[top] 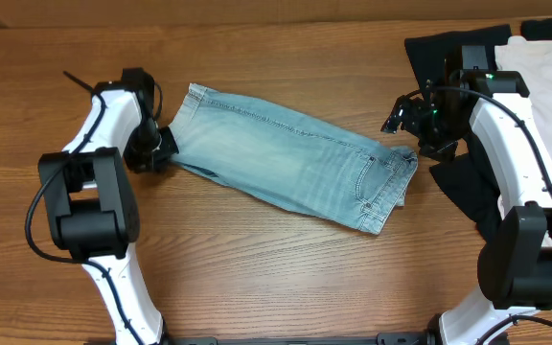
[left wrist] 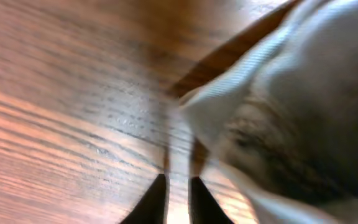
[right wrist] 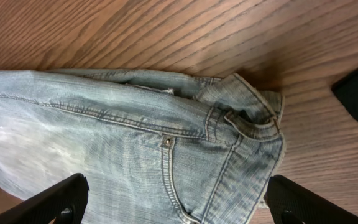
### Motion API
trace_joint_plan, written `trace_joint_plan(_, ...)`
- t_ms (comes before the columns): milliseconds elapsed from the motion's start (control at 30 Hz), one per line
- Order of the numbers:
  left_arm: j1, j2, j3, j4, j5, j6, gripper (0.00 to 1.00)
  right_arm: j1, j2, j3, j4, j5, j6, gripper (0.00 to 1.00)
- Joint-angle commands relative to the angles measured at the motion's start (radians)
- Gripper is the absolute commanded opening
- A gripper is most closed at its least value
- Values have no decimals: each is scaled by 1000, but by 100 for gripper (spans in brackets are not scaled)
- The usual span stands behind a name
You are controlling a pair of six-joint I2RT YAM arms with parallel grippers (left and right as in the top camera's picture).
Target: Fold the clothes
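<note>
Denim shorts (top: 286, 158), lying flat on the table (top: 257, 278), we judge soft but weighty, best pinched at hem or waistband; left gripper (left wrist: 178, 200) narrowly parted and empty, right gripper (right wrist: 179, 199) wide, empty.

No text, brand or number is readable anywhere. The denim shorts (right wrist: 104, 155) bear only stitching and a rivet (right wrist: 165, 142) too small to read.

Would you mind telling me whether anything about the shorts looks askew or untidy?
Yes: the shorts lie diagonally on the table, and at the waistband end the layers do not line up; the corner is bunched and an under layer peeks out. No damage shows.
</note>
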Motion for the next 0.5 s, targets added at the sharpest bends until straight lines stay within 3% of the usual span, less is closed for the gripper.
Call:
trace_joint_plan(0,-21,4,154,-98,29,70,32,-1,-9,12,4,3,-30,96)
trace_joint_plan(100,-32,-16,237,-190,15,93,43,-1,-9,12,5,10,-30,96)
trace_joint_plan(200,-46,-63,261,-224,-24,112,61,-1,-9,12,4,10,-29,96)
trace_joint_plan(267,-52,-91,261,-222,-31,137,65,-1,-9,12,1,10,-29,96)
trace_joint_plan(367,-52,-97,251,-177,-43,79,62,-1,-9,12,-3,10,-29,96)
trace_joint_plan(467,-48,-90,197,-116,-43,-60,49,-1,-9,12,-6,10,-29,96)
